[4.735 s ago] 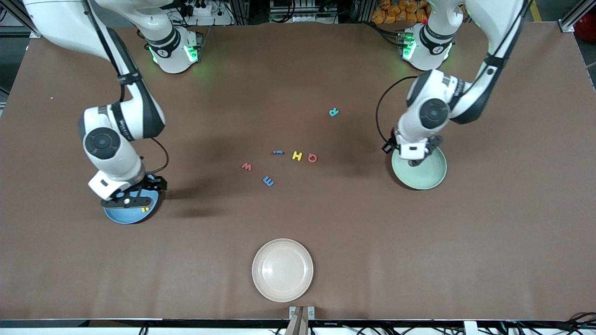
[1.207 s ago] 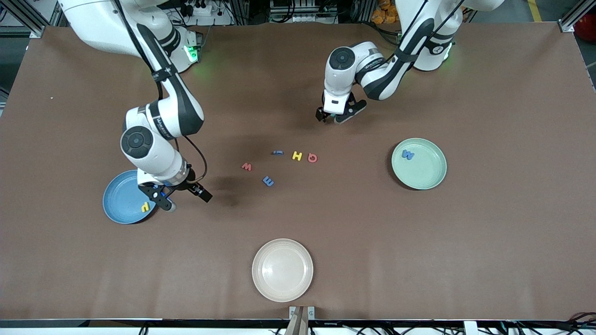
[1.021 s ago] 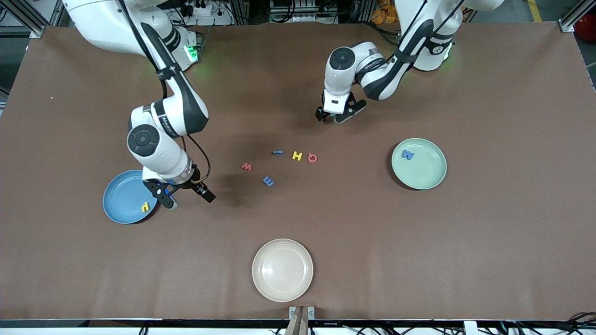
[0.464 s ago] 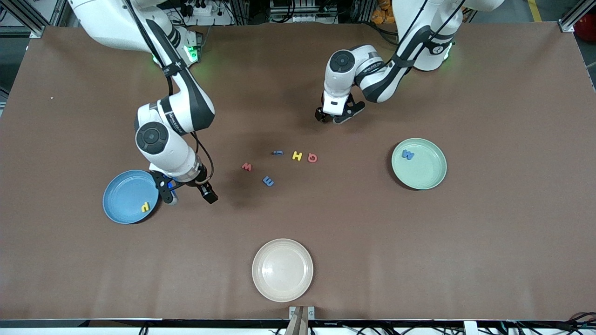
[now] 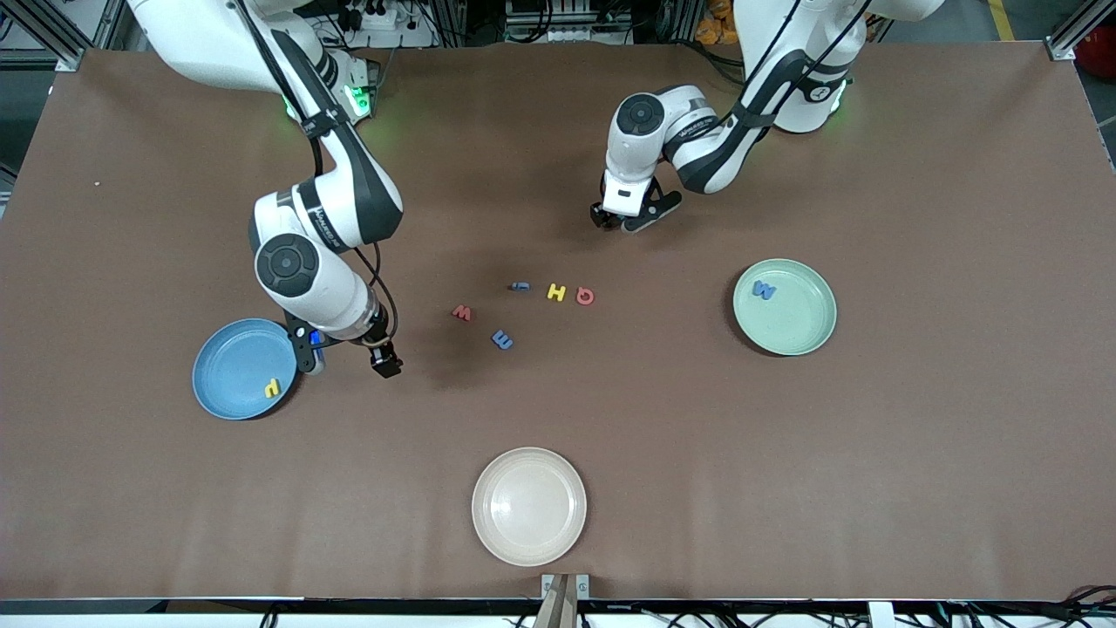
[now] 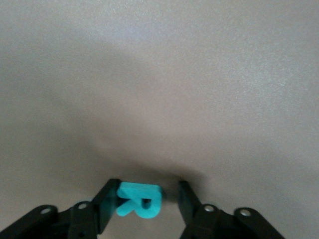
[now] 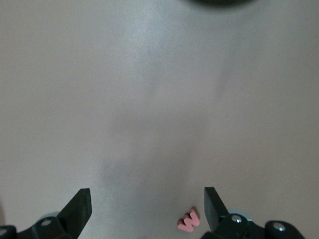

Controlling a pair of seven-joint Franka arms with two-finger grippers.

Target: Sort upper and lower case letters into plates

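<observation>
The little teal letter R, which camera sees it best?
The left wrist view: the chunky teal letter R sits big and clear between the left gripper's fingers. In the front view that gripper hides it. The right wrist view misses it.

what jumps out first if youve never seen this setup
Three plates ring a cluster of tiny letters mid-table: a blue plate with a yellow letter toward the right arm's end, a mint green plate with a blue letter toward the left arm's end, and a cream plate nearest the front camera. The left hand brackets a teal R; the right hand, open, hangs beside the blue plate.
</observation>
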